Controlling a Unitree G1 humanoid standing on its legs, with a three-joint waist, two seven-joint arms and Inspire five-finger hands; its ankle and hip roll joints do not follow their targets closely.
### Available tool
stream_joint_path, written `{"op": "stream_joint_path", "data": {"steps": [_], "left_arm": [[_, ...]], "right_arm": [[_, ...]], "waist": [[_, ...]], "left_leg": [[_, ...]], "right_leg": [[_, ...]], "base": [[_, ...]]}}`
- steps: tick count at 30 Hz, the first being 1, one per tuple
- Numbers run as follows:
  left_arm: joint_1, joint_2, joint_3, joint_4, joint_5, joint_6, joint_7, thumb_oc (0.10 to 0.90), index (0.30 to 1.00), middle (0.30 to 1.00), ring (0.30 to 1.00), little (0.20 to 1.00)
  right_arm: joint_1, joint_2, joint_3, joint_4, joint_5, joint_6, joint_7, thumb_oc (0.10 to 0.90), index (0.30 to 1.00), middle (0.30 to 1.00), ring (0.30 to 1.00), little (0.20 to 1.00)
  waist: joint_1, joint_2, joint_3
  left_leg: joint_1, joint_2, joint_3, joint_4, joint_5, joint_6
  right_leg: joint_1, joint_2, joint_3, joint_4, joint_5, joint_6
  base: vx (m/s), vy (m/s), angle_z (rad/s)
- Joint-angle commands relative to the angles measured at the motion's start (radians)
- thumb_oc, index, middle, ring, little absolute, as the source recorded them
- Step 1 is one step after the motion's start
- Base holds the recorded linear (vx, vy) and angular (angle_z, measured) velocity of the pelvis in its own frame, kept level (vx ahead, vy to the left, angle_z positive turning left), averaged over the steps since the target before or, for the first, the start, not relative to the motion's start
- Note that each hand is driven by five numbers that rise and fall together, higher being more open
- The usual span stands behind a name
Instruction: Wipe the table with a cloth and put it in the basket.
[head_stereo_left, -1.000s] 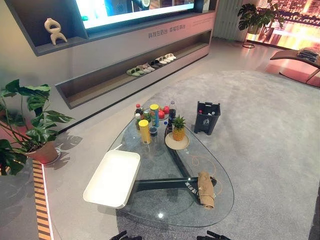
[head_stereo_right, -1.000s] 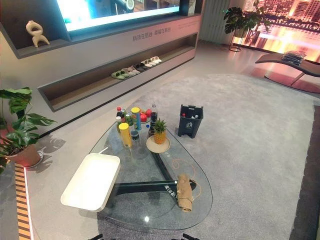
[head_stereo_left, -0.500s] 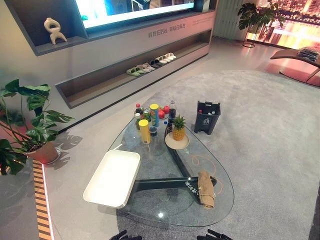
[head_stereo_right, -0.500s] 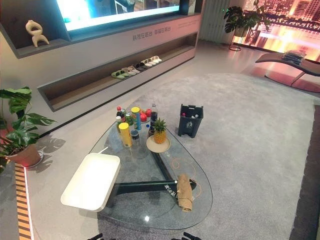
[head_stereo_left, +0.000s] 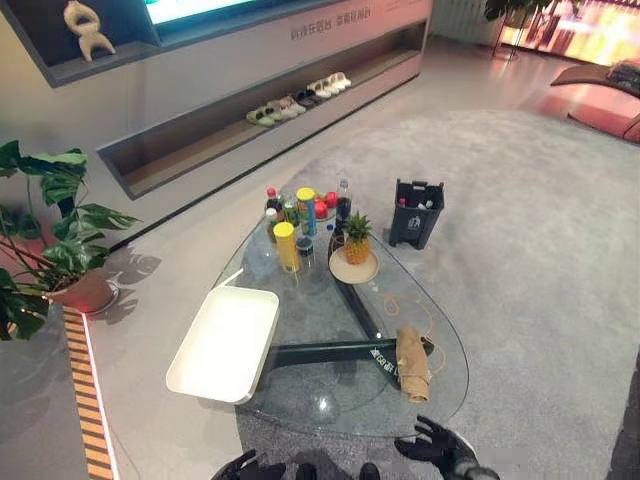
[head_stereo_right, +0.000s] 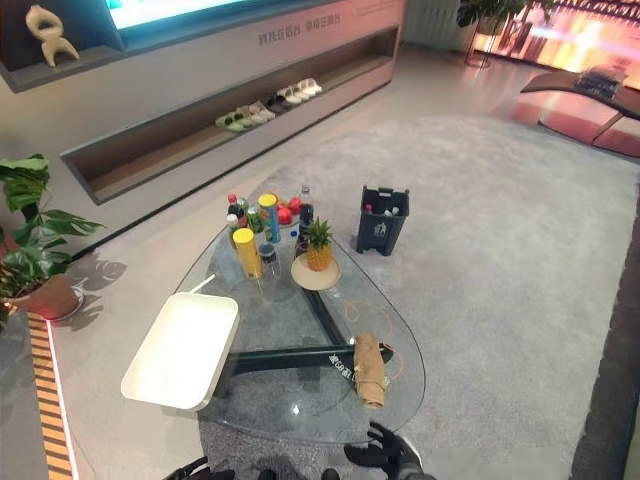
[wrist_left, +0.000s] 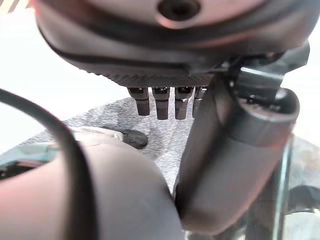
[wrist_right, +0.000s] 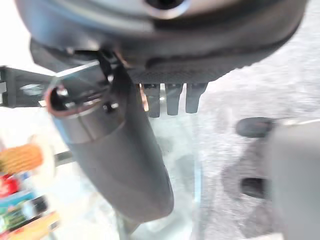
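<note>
The right hand (head_stereo_left: 437, 447) hangs with its fingers (wrist_right: 172, 97) straight and loosely spread, holding nothing, just off the near edge of the glass table (head_stereo_left: 330, 405), on the robot's right side. The left hand (head_stereo_left: 240, 466) sits low at the near left, also off the table's edge, its fingers (wrist_left: 162, 102) straight and relaxed and its palm empty, with grey carpet (head_stereo_left: 520, 230) showing past them. Beyond the right hand, a tan cloth (head_stereo_left: 410, 362) lies bunched in a long roll on the near right part of the glass, untouched by either hand, with a thin orange cord (head_stereo_left: 397, 320) looping beside it. The dark table base (head_stereo_left: 330, 352) shows through the glass. To the left, a white rectangular tray (head_stereo_left: 225, 342) rests on the table's left edge and overhangs it. Farther back, a pineapple (head_stereo_left: 357, 243) stands on a round plate (head_stereo_left: 354, 268), just beside a cluster of bottles and cans (head_stereo_left: 300, 215) that includes 2 tall yellow-lidded tubes. On the carpet past the table's far right edge stands a dark basket (head_stereo_left: 416, 212) with small items inside, well apart from the cloth. A potted plant (head_stereo_left: 50, 240) stands at the far left, and pairs of slippers (head_stereo_left: 295, 100) line a low shelf along the back wall.
</note>
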Motion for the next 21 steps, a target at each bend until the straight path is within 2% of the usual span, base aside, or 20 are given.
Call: {"op": "stream_joint_path", "data": {"steps": [1, 9, 12, 15, 18, 21], "left_arm": [[-0.075, -0.025, -0.041, -0.002, -0.061, -0.038, 0.004, 0.800, 0.900, 0.900, 0.900, 0.900], [-0.110, -0.023, -0.062, -0.028, -0.111, -0.063, 0.014, 0.800, 0.900, 0.900, 0.900, 0.900], [-0.123, -0.014, -0.065, -0.042, -0.129, -0.070, 0.011, 0.800, 0.900, 0.900, 0.900, 0.900], [-0.141, -0.007, -0.067, -0.054, -0.148, -0.073, 0.010, 0.800, 0.900, 0.900, 0.900, 0.900], [-0.162, -0.006, -0.068, -0.059, -0.169, -0.073, 0.015, 0.800, 0.900, 0.900, 0.900, 0.900], [-0.171, -0.009, -0.065, -0.061, -0.177, -0.081, 0.017, 0.800, 0.900, 0.900, 0.900, 0.900]], "right_arm": [[-0.101, -0.022, 0.035, -0.143, -0.024, -0.082, -0.093, 0.800, 0.900, 0.900, 0.900, 0.900], [-0.146, -0.049, 0.056, -0.302, -0.028, -0.112, -0.192, 0.800, 0.900, 0.900, 0.900, 0.900], [-0.161, -0.068, 0.055, -0.381, -0.046, -0.120, -0.270, 0.800, 0.900, 0.900, 0.900, 0.900], [-0.190, -0.090, 0.056, -0.446, -0.172, -0.111, -0.447, 0.800, 0.900, 0.900, 0.900, 0.900], [-0.237, -0.108, 0.051, -0.508, -0.271, -0.069, -0.617, 0.800, 0.900, 0.900, 0.900, 0.900], [-0.266, -0.118, 0.046, -0.554, -0.326, -0.043, -0.701, 0.800, 0.900, 0.900, 0.900, 0.900]], "waist": [[0.002, -0.042, 0.093], [-0.003, -0.037, 0.179], [-0.005, -0.037, 0.216], [-0.009, -0.036, 0.251], [-0.013, -0.036, 0.284], [-0.014, -0.035, 0.306]], "left_leg": [[-0.068, -0.058, -0.016, 0.108, -0.096, 0.048], [-0.152, -0.071, -0.023, 0.157, -0.093, 0.052], [-0.197, -0.073, -0.016, 0.186, -0.094, 0.054], [-0.243, -0.076, -0.006, 0.217, -0.098, 0.056], [-0.287, -0.079, 0.000, 0.251, -0.105, 0.061], [-0.310, -0.083, 0.002, 0.272, -0.111, 0.063]], "right_leg": [[-0.067, -0.043, -0.018, 0.077, -0.023, 0.045], [-0.150, -0.039, -0.017, 0.134, -0.031, 0.035], [-0.198, -0.043, -0.017, 0.164, -0.030, 0.035], [-0.246, -0.047, -0.015, 0.185, -0.025, 0.035], [-0.289, -0.048, -0.009, 0.211, -0.023, 0.035], [-0.308, -0.049, -0.006, 0.222, -0.022, 0.034]], "base": [[-0.16, -0.006, -0.01], [-0.06, 0.022, 0.01], [-0.05, 0.026, 0.01], [-0.06, 0.042, 0.02], [-0.06, 0.056, -0.04], [-0.03, 0.042, -0.11]]}}
